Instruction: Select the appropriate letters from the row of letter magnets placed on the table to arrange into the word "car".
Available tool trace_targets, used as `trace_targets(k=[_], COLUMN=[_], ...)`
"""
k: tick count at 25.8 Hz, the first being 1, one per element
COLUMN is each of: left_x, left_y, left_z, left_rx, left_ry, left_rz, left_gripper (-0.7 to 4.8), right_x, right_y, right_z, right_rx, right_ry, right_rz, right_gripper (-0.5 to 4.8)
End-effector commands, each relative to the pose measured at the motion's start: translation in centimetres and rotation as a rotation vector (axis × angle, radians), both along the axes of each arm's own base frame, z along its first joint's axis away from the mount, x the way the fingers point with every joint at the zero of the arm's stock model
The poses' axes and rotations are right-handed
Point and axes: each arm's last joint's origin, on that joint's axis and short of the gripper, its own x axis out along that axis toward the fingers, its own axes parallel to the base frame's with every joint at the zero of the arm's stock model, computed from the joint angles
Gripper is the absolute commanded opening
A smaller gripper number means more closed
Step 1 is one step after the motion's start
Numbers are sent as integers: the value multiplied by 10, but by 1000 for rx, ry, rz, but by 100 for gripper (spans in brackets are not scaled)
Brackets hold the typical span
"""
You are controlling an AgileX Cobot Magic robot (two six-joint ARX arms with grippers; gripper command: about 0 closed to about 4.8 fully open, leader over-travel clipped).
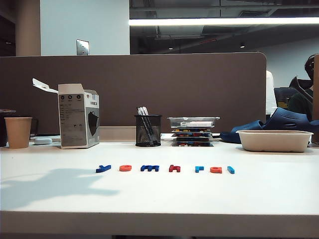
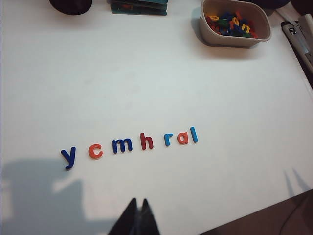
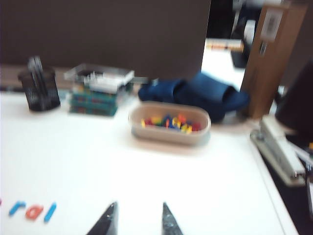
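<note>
A brown partition panel (image 1: 134, 94) stands behind the desk. Above it hang a pale wall (image 1: 84, 25), a dark exposed ceiling and a bright strip light (image 1: 224, 21).

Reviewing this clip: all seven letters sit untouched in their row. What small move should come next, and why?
Probably bring the right gripper, jaws apart above bare table, toward the "r" and "a" nearby. The left gripper hangs shut short of the "c".

Only fingertips show of the robot — the left gripper (image 2: 137, 215) ends in dark, tapering, pointed tips, and the right gripper (image 3: 138, 219) has two black wedge-shaped fingers — slightly blurred.
</note>
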Motion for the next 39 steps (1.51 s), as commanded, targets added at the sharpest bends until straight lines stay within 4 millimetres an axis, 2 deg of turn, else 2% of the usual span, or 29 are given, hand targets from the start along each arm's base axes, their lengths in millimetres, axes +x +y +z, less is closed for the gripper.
trace_targets(k=[1, 4, 9, 11, 12, 13, 14, 15, 16, 21, 22, 26, 31, 39], left_x=[-1, -1, -1, -1, -1, -1, -1, -1, -1, -1, -1, -1, -1, -1], left_y=[0, 0, 0, 0, 0, 0, 0, 0, 0, 0, 0, 0, 0, 0], left_z=[3, 3, 3, 3, 3, 3, 3, 3, 3, 3, 3, 3, 3, 3], left_rx=[-4, -4, -4, -4, -4, -5, -4, -4, -6, -6, -7, -7, -7, -7], left_ry=[-12, -12, -12, -13, -12, -13, -12, -12, -14, -14, -16, -15, -15, -16], left_rz=[-1, -1, -1, -1, -1, -2, -2, -1, -1, -1, -1, -1, -2, -1], left_gripper=[-6, -6, -6, -6, -6, -6, -6, -6, -6, -6, -6, -6, -6, -6], right_x=[4, 23, 63, 82, 98, 105, 121, 128, 145, 189, 200, 229, 255, 268], right_y=[1, 7, 16, 19, 22, 23, 25, 26, 30, 45, 51, 76, 105, 153], right_z=[21, 46, 73, 80, 83, 84, 85, 86, 84, 69, 61, 33, 1, -35], right_rx=[1, 19, 62, 83, 101, 108, 113, 110, 106, 113, 113, 102, 102, 35], right_ry=[51, 135, 241, 278, 312, 327, 355, 363, 387, 401, 389, 426, 431, 382], right_rz=[31, 159, 354, 427, 473, 489, 531, 558, 621, 804, 872, 968, 1102, 1221], right_gripper=[113, 113, 118, 144, 198, 217, 223, 223, 223, 258, 268, 272, 274, 275])
